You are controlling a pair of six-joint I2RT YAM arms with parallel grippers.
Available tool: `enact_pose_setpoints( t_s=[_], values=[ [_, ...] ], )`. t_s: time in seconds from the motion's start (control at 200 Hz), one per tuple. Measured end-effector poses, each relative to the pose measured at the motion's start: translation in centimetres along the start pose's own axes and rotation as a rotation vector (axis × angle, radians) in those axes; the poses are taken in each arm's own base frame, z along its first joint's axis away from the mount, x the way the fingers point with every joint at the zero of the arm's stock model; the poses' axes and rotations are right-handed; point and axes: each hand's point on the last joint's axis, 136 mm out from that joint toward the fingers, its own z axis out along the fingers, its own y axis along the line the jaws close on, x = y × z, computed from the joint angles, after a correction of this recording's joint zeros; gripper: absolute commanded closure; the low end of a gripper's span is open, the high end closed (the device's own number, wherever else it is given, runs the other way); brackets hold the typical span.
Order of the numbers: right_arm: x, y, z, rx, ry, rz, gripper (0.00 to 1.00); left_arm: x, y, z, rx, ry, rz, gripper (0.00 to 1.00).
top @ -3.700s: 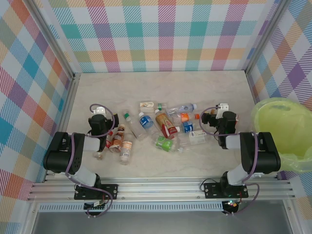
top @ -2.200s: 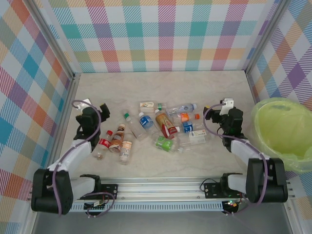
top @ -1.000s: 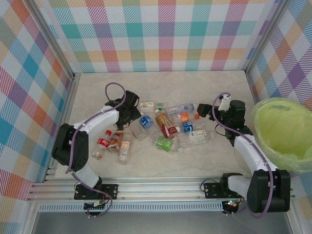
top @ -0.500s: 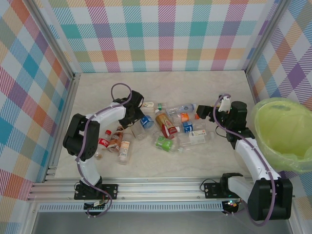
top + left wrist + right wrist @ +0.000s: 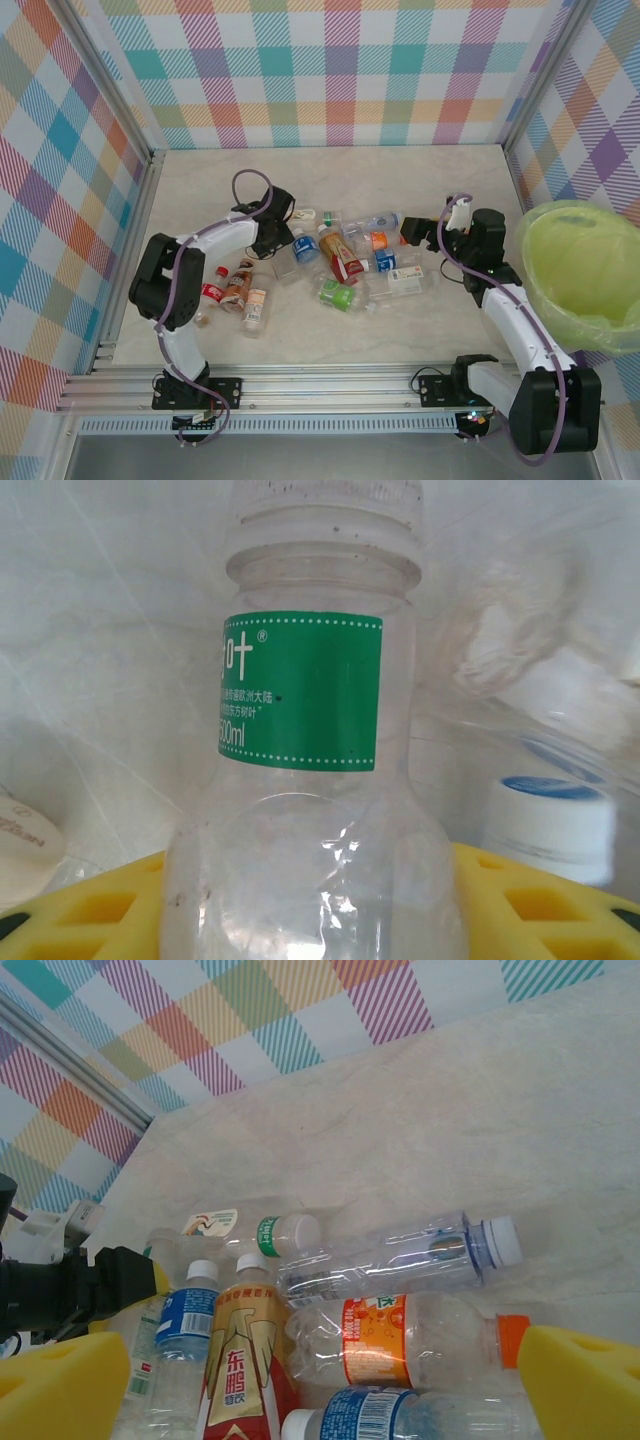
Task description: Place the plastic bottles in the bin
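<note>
Sitting inside left tool (image 5: pixel 320 905): green-label bottle (image 5: pixel 300 690)

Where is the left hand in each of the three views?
Top external: left hand at the left edge of the bottles.
Left wrist: its yellow pads at the bottom, gripping the green-label bottle.
Right wrist: the hand, black, at the left edge.
Landmark, top and right wrist: the blue-label bottle beside it.

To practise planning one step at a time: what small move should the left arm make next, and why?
Probably a short lift straight up. The left jaws are closed on the green-labelled bottle, which lies amid other bottles, and the bin stands off to the far right, so clearing the pile comes first.
</note>
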Motion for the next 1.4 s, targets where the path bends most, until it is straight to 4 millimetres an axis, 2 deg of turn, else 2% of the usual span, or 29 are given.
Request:
enact_pose_setpoints(
  t_s=[0.095,0.23,0.325,0.455,0.655,0.785,0.965,1.125,1.24,1.4],
  values=[
    [-0.1,0.6,0.2,-0.029,-0.002,0.035,0.0,-0.8,-0.9,-2.5,0.102,-0.062,0.036,0.57],
    [0.1,1.6,1.1,-0.076,0.033,0.12,0.0,-2.6,-3.9,-8.4,0.337,-0.189,0.11,0.57],
    [-0.1,3.4,2.0,-0.137,0.07,0.174,0.0,-4.0,-5.9,-12.5,0.479,-0.276,0.143,0.56],
    [-0.1,8.1,3.5,-0.266,0.125,0.17,0.0,-4.8,-8.4,-16.5,0.65,-0.336,0.165,0.55],
    [1.9,16.0,5.8,-0.454,0.201,0.127,0.0,-4.1,-12.0,-20.0,0.862,-0.345,0.221,0.55],
    [3.2,19.5,7.6,-0.513,0.232,0.099,0.0,-3.5,-13.3,-21.2,0.937,-0.343,0.25,0.55],
    [3.6,21.6,9.6,-0.53,0.235,0.063,0.0,-3.0,-14.1,-21.1,0.968,-0.325,0.268,0.54],
    [4.1,22.1,11.3,-0.504,0.227,0.007,0.2,-2.7,-14.4,-20.9,0.979,-0.306,0.269,0.52],
    [4.8,21.5,11.7,-0.464,0.234,-0.029,0.33,-2.4,-14.5,-20.9,0.99,-0.289,0.277,0.4],
    [4.8,20.7,11.2,-0.412,0.231,-0.104,0.44,-2.0,-14.5,-20.9,0.998,-0.259,0.275,0.09]
  ],
)
